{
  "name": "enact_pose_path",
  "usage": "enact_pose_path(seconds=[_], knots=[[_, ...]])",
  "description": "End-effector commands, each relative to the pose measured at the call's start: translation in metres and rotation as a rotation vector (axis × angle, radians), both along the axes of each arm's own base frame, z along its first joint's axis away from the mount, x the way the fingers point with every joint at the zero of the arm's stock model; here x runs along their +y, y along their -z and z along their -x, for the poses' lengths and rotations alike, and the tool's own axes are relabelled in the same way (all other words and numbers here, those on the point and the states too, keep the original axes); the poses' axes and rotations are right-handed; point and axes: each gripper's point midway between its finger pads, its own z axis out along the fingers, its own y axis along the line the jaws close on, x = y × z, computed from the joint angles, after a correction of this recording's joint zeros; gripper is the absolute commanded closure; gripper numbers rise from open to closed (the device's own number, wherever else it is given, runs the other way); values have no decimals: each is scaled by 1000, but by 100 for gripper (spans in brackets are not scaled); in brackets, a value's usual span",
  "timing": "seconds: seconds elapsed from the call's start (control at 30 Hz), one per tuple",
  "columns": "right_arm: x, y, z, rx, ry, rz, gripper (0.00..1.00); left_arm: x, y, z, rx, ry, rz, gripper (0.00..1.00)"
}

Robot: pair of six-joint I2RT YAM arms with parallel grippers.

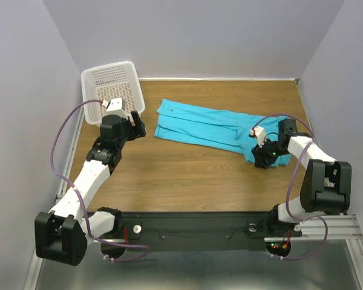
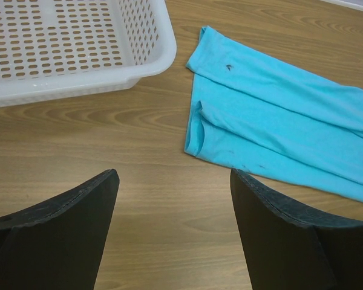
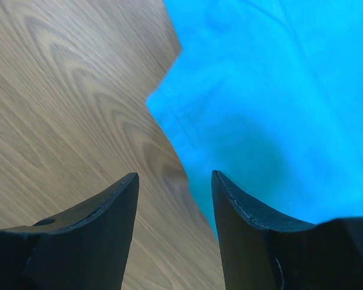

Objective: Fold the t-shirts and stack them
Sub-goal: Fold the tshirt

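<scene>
The turquoise t-shirt (image 1: 209, 127) lies folded into a long strip across the middle of the wooden table, from centre left to the right. My left gripper (image 1: 136, 124) is open and empty just left of the shirt's left end (image 2: 254, 121), over bare wood. My right gripper (image 1: 261, 158) is open and low over the shirt's right end; in the right wrist view the shirt's edge (image 3: 260, 109) runs between the jaws, one finger over wood and the other over cloth. Nothing is held.
A white perforated plastic basket (image 1: 112, 84) stands at the back left corner; it also shows in the left wrist view (image 2: 78, 48). Grey walls close the table at the left, back and right. Bare wood (image 1: 187, 175) lies in front of the shirt.
</scene>
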Motion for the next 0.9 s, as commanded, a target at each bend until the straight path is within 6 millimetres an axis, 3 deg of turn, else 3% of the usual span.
enact_pose_path(seconds=[0.0,0.37,0.53,0.67,0.77,0.87], knots=[[16,-7,-17,-47,-1,4,43,-3,-9,-2,-42,16,16,14],[31,7,-30,-35,15,77,55,-4,-8,0,-38,18,23,14],[32,9,-34,-35,32,93,71,-5,-8,0,-38,21,23,14],[31,7,-36,-38,52,97,92,-5,-8,0,-38,21,23,14],[32,0,-40,-54,68,91,99,-5,-8,1,-38,22,24,14],[31,-14,-46,-99,76,92,99,-5,-9,1,-41,23,23,14]])
